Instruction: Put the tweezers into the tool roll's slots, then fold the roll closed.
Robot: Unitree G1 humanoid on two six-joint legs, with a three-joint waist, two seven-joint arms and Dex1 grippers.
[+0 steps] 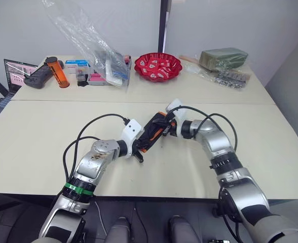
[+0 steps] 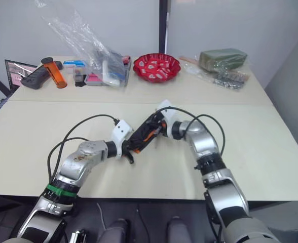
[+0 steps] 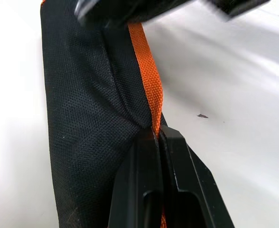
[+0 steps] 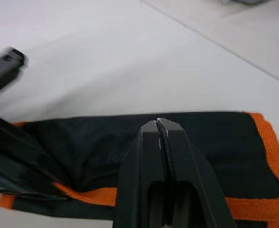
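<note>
The black fabric tool roll with orange trim (image 1: 154, 132) lies folded on the cream table (image 1: 47, 152). The left pincer (image 3: 157, 135) pinches its orange edge; the right pincer (image 4: 158, 124), pressed together, rests above the cloth. Press the fold flat, edges aligned.

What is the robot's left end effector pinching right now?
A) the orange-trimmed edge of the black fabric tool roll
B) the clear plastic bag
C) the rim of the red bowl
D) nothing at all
A: in the left wrist view the left end effector has its two black fingers closed on the orange trim of the black fabric tool roll, which lies folded on the pale table.
</note>
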